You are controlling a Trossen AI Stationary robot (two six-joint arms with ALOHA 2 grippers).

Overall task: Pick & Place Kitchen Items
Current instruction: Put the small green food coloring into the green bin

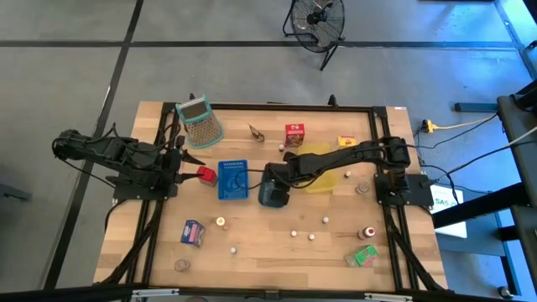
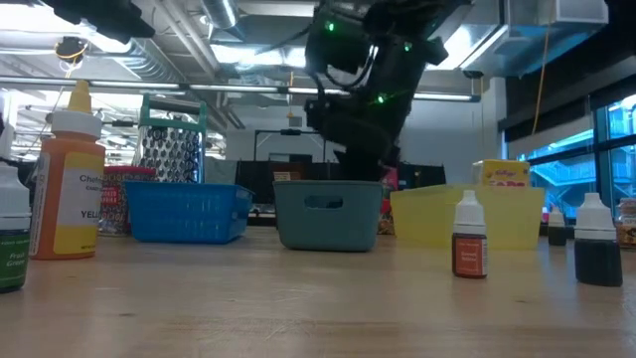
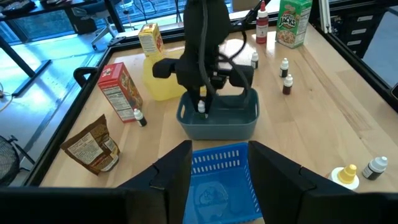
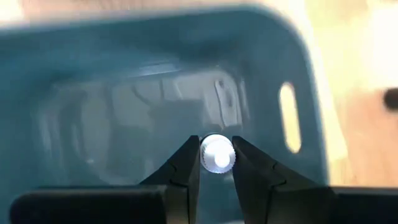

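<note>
My right gripper (image 4: 216, 163) reaches from the table's right side over the grey-blue tray (image 1: 273, 195) and is shut on a small white-capped bottle (image 4: 216, 154). The left wrist view shows the same bottle (image 3: 201, 107) at the height of the tray's rim (image 3: 186, 118). My left gripper (image 3: 221, 165) waits open at the table's left, raised above the blue tray (image 3: 221, 168), with nothing between its fingers. In the low view my right gripper (image 2: 358, 159) comes down behind the grey-blue tray's front wall (image 2: 328, 214). My right gripper pinches the bottle's white cap (image 4: 216, 144) between its two fingertips, one on each side. The fingers come steeply from above, slanting in from the table's right. The bottle hangs upright below them over the inside of the grey-blue tray. Whether its bottom touches the tray's floor cannot be told.
A yellow tray (image 1: 317, 168) stands right of the grey-blue one. Around them are a red carton (image 1: 294, 134), a yellow carton (image 1: 346, 142), a blue-purple carton (image 1: 194, 232), a green carton (image 1: 364, 256), a red-capped bottle (image 1: 367, 232), the grater (image 1: 200, 122) and several small bottles (image 1: 312, 236).
</note>
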